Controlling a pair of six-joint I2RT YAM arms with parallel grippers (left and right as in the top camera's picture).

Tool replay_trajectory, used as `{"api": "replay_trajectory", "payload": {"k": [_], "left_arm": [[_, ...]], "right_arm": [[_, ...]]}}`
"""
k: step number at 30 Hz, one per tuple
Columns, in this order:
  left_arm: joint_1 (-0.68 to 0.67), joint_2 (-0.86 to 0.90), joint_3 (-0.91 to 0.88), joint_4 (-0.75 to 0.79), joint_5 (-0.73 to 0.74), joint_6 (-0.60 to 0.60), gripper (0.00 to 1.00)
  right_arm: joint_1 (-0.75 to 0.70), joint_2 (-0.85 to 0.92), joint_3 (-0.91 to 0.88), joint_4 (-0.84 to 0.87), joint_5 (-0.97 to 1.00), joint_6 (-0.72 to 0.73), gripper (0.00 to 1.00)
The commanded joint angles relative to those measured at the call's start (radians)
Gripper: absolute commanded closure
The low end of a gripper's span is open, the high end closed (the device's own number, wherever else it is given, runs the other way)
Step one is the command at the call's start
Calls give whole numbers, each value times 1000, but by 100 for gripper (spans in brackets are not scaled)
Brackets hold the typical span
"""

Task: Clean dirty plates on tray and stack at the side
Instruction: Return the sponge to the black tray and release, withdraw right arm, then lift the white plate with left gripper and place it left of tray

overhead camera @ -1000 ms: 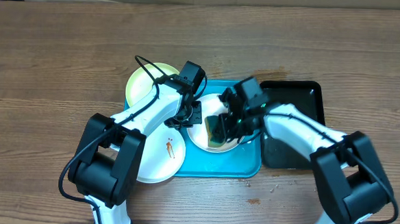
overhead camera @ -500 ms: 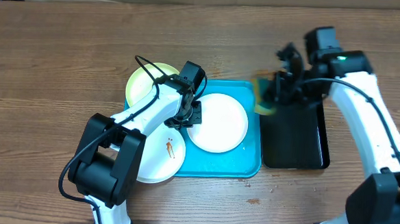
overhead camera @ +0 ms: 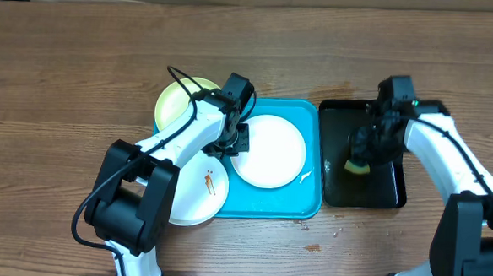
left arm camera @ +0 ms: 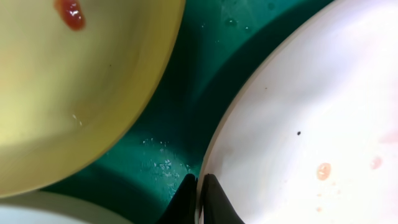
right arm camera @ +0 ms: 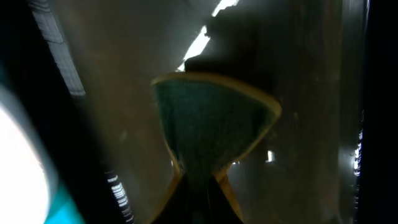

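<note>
A white plate [overhead camera: 271, 152] lies in the cyan tray [overhead camera: 311, 205]. My left gripper [overhead camera: 233, 146] is shut on that plate's left rim; in the left wrist view the gripper [left arm camera: 199, 199] pinches the rim of the white plate [left arm camera: 298, 124], which carries faint orange spots. The yellow-green plate [overhead camera: 174, 100] with a red smear [left arm camera: 69, 12] overlaps the tray's upper left corner. A second white plate [overhead camera: 197, 190] with orange smears sits at the tray's lower left. My right gripper [overhead camera: 366, 148] is shut on a green-and-yellow sponge [right arm camera: 211, 124], low inside the black tray [overhead camera: 387, 192].
The black tray's wet floor [right arm camera: 298, 93] shows bright reflections. A small white fleck [overhead camera: 306, 177] lies on the cyan tray right of the plate. Bare wooden table [overhead camera: 82, 53] surrounds everything, and my left arm [overhead camera: 179, 139] crosses over the lower white plate.
My right arm lifted the sponge off the white plate, swung right and up, then came down into the black tray. The left gripper kept its hold and did not move.
</note>
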Motion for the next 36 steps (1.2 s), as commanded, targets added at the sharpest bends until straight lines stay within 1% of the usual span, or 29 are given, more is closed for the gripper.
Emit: {"api": "replay_trajectory", "payload": {"k": [1,3,4,5,7,8,11,14,18,20,22,24,25,26,27,28,29,34,36], "left_arm": [[-7,-3,63,-26,-33,-17,96],[-7,-10,94,-55,-58,-17,96],[-7,-13,111,-71,-74,-17,96],[-7,-14,130,-87,-87,-17,96],[-7,-17,160,-109,-102,-16,96],[-7,-18,172,-118,-101,-16,96],[-7,-18,202,-143,-101,-4,96],[-6,-18,227,-165,-102,2,96],[-6,-18,268,-177,-102,10,96],[-6,-18,293,-188,-101,9,96],[-6,-18,323,-209,-101,9,96],[-6,-18,356,-229,-101,9,96],[-6,-18,373,-236,-98,9,96],[-6,-18,386,-241,-98,10,96],[-8,-18,398,-246,-98,10,96],[-8,-18,408,-246,-98,9,96],[-8,-18,417,-246,-94,9,96],[-13,-18,427,-211,-43,9,96],[-27,-18,427,-188,-39,9,96]], "right_arm": [[4,-10,-68,61,43,72,96],[4,-10,-94,95,44,71,91],[4,-10,-103,102,43,71,86],[4,-10,-109,103,43,71,72],[4,-10,-111,95,43,71,45],[4,-10,-109,90,43,71,39],[-10,-20,-50,14,39,72,35],[-35,-36,49,-77,22,71,30],[-74,-44,180,-161,16,72,26],[-97,-44,217,-177,5,71,16],[-134,-44,238,-179,-11,72,14],[-175,-44,238,-162,-21,77,20],[-198,-43,237,-152,-21,80,28],[-216,-42,236,-149,-21,80,44],[-234,-42,235,-147,-21,80,66],[-251,-42,235,-147,-21,80,86],[-268,-42,235,-150,-21,80,96],[-324,-39,202,-128,-7,80,96],[-345,-33,175,-102,6,107,96]]}}
